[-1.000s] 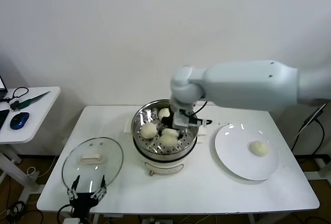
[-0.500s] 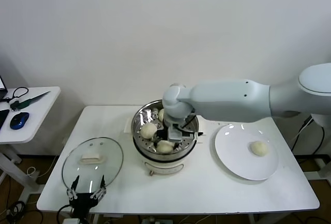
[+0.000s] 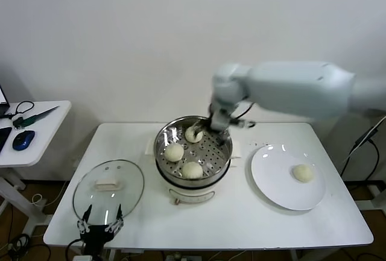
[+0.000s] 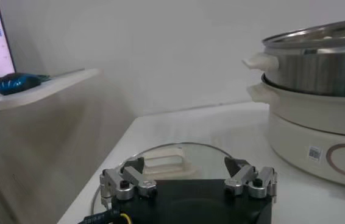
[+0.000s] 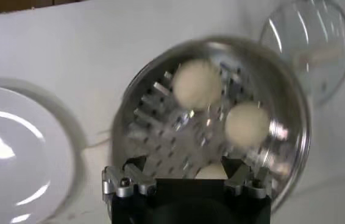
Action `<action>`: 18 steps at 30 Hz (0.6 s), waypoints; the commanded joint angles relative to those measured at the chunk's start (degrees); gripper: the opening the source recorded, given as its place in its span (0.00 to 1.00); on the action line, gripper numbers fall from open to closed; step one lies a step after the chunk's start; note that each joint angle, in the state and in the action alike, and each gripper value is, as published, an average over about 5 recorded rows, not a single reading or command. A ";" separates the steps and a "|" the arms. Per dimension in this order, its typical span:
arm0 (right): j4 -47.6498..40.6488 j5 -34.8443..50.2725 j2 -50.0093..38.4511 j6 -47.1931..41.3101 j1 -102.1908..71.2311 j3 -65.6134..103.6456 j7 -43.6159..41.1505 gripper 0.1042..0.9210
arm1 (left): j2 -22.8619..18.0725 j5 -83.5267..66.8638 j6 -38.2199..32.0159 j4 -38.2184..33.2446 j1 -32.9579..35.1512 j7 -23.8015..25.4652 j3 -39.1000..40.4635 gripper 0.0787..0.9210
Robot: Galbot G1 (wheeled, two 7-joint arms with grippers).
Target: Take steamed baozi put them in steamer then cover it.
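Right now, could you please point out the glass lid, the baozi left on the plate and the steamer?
glass lid [image 3: 108,184], head view, on its cream handle.
baozi [image 3: 302,173], head view, on its top.
steamer [image 3: 161,152], head view, on its steel rim.

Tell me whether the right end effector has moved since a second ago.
Yes. The right end effector has risen out of the steamer and now sits open over its far rim, leaving three baozi on the tray.

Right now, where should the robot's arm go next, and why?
Probably the right gripper, open and empty above the steamer, should swing over to the white plate for the last baozi. Three buns already sit in the steamer, and the cover lies on the table.
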 commanded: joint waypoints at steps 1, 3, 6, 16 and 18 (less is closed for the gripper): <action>-3.08 12.68 -23.44 -18.91 8.57 -14.07 -4.49 0.88 | 0.06 -0.07 -0.03 -0.06 -0.11 0.09 0.11 0.88; -4.47 9.82 -27.71 -20.69 3.53 -12.53 -4.17 0.88 | 0.04 -0.11 -0.04 0.05 -0.33 0.13 0.31 0.88; -7.90 4.58 -32.64 -21.77 -6.39 -5.19 -3.63 0.88 | -0.09 -0.08 0.03 0.17 -0.58 0.23 0.57 0.88; -19.18 -5.47 -33.07 -20.25 -37.57 23.92 -2.90 0.88 | -0.06 0.22 0.36 0.43 -0.87 0.78 0.55 0.88; -21.70 -6.47 -31.24 -19.68 -40.55 27.04 -2.73 0.88 | -0.08 0.25 0.44 0.54 -0.98 0.86 0.50 0.88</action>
